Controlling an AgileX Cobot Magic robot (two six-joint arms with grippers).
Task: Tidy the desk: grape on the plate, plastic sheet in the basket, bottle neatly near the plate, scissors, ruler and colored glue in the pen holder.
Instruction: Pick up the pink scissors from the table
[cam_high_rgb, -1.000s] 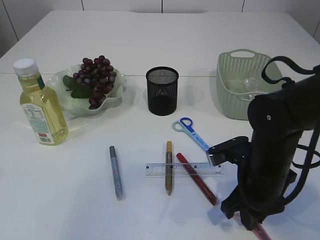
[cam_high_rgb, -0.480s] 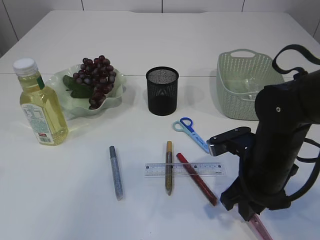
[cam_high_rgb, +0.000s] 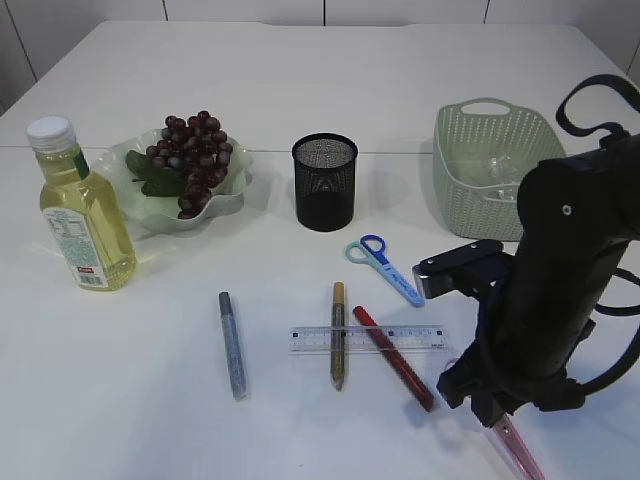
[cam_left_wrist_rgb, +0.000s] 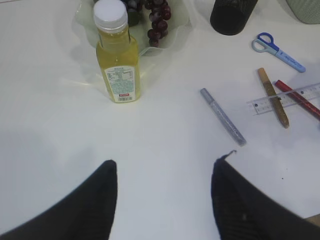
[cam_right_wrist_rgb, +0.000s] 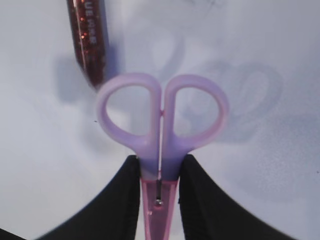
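My right gripper (cam_right_wrist_rgb: 159, 165) is shut on the purple-handled scissors (cam_right_wrist_rgb: 162, 115) with a pink sheath, just above the table at the front right; the sheath tip (cam_high_rgb: 517, 447) shows below the arm. The blue scissors (cam_high_rgb: 383, 267), clear ruler (cam_high_rgb: 310, 340) and the silver (cam_high_rgb: 232, 345), gold (cam_high_rgb: 338, 335) and red (cam_high_rgb: 393, 357) glue pens lie in front of the black mesh pen holder (cam_high_rgb: 324, 182). The grapes (cam_high_rgb: 195, 150) lie on the plate (cam_high_rgb: 235, 197). The bottle (cam_high_rgb: 85, 215) stands upright left of it. My left gripper (cam_left_wrist_rgb: 165, 162) is open and empty.
The green basket (cam_high_rgb: 455, 190) stands at the back right, with something clear inside it. The red glue pen's end (cam_right_wrist_rgb: 89, 40) lies just beyond the held scissors' handles. The right arm's dark bulk fills the front right of the table.
The right arm has risen slightly, with the scissors still in its jaws. Nothing else on the table has moved.
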